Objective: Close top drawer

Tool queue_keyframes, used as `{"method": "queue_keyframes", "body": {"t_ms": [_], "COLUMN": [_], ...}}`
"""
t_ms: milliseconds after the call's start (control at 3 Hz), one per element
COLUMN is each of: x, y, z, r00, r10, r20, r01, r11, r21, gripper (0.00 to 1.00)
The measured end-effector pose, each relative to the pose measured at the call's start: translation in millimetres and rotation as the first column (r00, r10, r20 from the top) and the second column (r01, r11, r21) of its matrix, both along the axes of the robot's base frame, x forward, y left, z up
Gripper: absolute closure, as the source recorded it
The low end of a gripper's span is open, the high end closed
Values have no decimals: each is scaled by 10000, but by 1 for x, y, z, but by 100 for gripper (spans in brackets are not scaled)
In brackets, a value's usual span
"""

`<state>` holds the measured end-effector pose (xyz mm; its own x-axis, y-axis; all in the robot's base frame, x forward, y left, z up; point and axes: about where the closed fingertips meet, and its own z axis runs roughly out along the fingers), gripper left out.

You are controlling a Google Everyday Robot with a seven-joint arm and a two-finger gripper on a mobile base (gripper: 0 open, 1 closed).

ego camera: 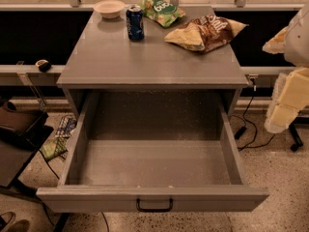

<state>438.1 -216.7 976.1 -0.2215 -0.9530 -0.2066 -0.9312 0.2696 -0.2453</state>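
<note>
The cabinet's grey surface (pixel 154 62) fills the upper centre of the view and carries four items along its rear half.

Below it, the top drawer (pixel 154 166) is pulled out towards the camera to what appears to be full extension. Its deep box is exposed, and both side walls and the floor are visible. The flat drawer front (pixel 87 199) sits nearest the camera, well forward of the cabinet's front edge. No other drawer fronts are visible below it.

The robot arm enters from the right edge of the view as pale, blocky segments. The end effector (pixel 282 105) hangs at the right of the cabinet, well higher than the drawer opening and apart from it. It touches nothing visible. Its fingers are apart.

Items on the surface:
- A brown and yellow snack bag (pixel 205 33) lies flat at the rear right.
- A green snack bag (pixel 161 11) lies at the rear centre, just beside the can.
- A pale bowl (pixel 109 8) stands upright at the rear left.
- A blue can (pixel 134 22) stands upright between the bowl and the green bag.

A small black bar handle (pixel 154 205) is fixed at the centre of the drawer front.

Black cables (pixel 248 124) run across the speckled floor at the right of the cabinet.
</note>
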Motion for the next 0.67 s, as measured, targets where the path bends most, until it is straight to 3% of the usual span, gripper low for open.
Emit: {"method": "queue_keyframes", "body": {"t_ms": [667], "x": [1], "y": [0], "z": [9], "r00": [9999], "r10": [12], "r20": [168], "r01": [-9], "r11": [9999], "r21": [-139], "gripper": [0]}}
